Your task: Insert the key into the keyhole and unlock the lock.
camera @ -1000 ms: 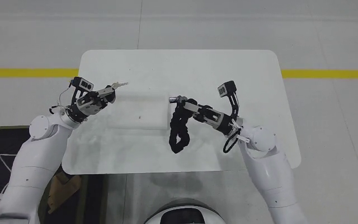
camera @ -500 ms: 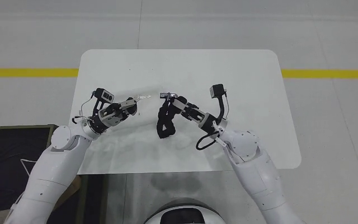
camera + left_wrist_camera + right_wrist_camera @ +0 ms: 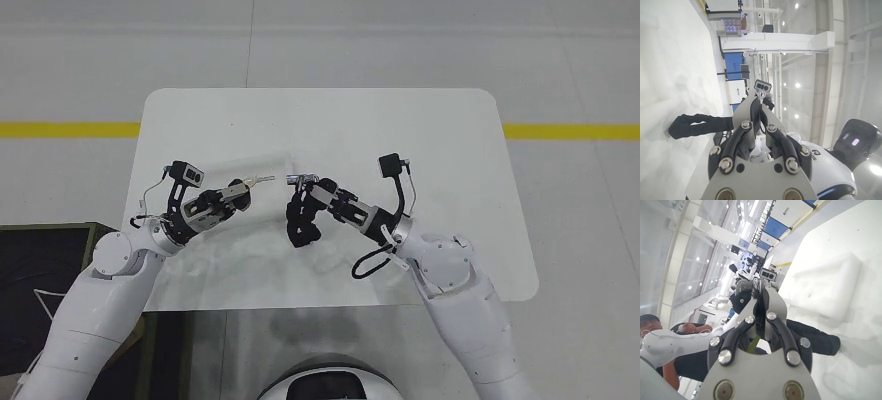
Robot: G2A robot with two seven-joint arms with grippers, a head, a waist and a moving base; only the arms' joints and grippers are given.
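The left pincer (image 3: 242, 189) is closed tight on a small silver key (image 3: 262, 181), whose blade sticks out past the fingertips toward the middle of the white counter (image 3: 400, 130). In the left wrist view the key (image 3: 759, 106) sits edge-on between the ribbed pads (image 3: 754, 113). Facing it, the right pincer (image 3: 318, 188) clamps the silver metal lock (image 3: 298, 180), held above the counter with its round face turned toward the key. Key tip and lock are near each other but apart, and nothing lies in the gap. The lock's black fabric-sleeved loop (image 3: 300, 222) hangs below the right pincer, its low end touching the counter (image 3: 829, 341). A pale white foam pad (image 3: 829, 285) lies flat on the counter under and behind the key. Beyond the far edge, a yellow floor stripe (image 3: 60, 129) runs across the grey floor.
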